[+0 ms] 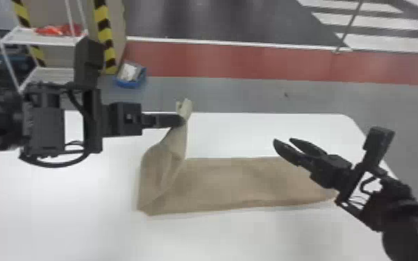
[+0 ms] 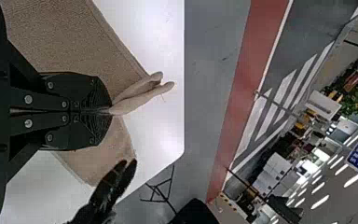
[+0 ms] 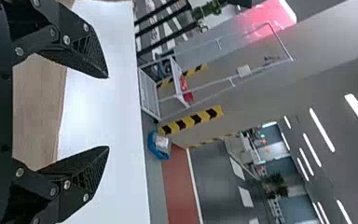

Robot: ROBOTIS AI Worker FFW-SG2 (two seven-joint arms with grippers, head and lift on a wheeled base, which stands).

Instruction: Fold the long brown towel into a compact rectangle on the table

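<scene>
The head view shows the brown towel [image 1: 236, 184] lying across the white table [image 1: 62, 215], with its left end raised in the left gripper [image 1: 182, 120]. That view sees these fingers from the side. The left wrist view looks straight along the left gripper [image 2: 109, 111] and shows the two fingers pressed together on the towel, with two soft folds of cloth poking out past the tips. The head view also shows the right gripper [image 1: 283, 140] above the towel's right part, where its fingers overlap the cloth's far edge. The right wrist view shows the gap of the right gripper [image 3: 108, 112] more plainly: the fingers are spread wide, with nothing between their tips, and a strip of towel and white tabletop lies beyond them.

On the table, most of the towel lies flat in a long band, roughly in line with the table's far edge and well apart from it. Its right part extends toward the table's right edge, beneath the right gripper. At its left, the cloth turns back over itself in a slanting fold, then rises and narrows to the pinched end. In the head view, that end crosses the line of the table's far edge. The flat part looks fairly smooth, with a few soft ripples and a slightly bowed near edge.
</scene>
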